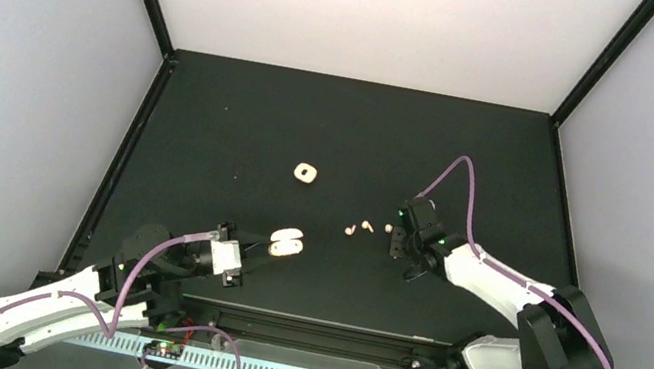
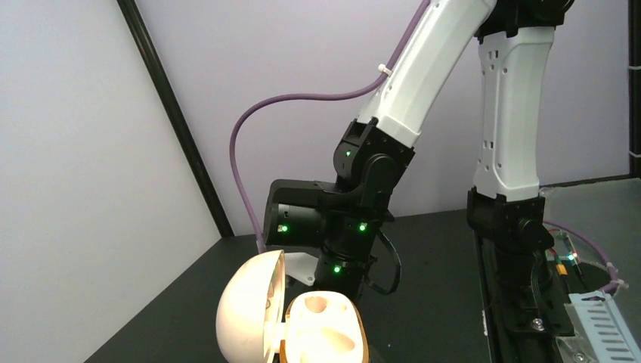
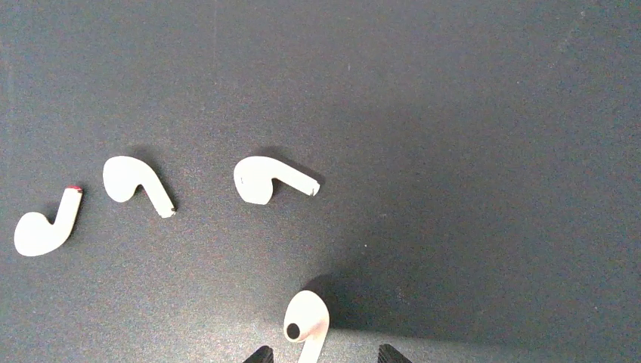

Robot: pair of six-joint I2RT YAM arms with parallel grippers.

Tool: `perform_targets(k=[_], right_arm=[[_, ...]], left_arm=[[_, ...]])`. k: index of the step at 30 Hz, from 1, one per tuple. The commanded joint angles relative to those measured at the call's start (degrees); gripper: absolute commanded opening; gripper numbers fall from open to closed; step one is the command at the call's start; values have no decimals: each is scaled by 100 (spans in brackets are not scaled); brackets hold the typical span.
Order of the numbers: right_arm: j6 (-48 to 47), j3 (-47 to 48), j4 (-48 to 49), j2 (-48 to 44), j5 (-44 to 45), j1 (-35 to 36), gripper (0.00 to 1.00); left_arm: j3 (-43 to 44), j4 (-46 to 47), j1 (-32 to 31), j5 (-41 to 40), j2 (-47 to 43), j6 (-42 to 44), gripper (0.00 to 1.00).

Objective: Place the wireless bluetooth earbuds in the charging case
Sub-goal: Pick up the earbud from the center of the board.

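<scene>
Several cream-white earbuds lie on the black table in the right wrist view: three in a row, and one close in. My right gripper is open, and that near earbud sits between its two black fingertips without touching either. In the top view three earbuds show just left of the right gripper; the fourth is hidden under it. My left gripper is shut on the open charging case, whose lid and empty sockets fill the bottom of the left wrist view.
A second small cream case lies farther back near the table's middle. The right arm stands close behind the held case in the left wrist view. Black frame rails border the table.
</scene>
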Motion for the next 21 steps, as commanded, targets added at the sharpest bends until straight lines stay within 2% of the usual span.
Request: perform_targets(k=[1,10,21], right_arm=[[-106,157,252,125,37,-54,35],[-133,266,330,378,-33,-62,34],[-167,260,394,483,-124,-59,28]], left_arm=[[61,121,-23,14,64,-59,2],[61,119,-23,16,77,-57,2],[61,119,-23,16,83,-48,2]])
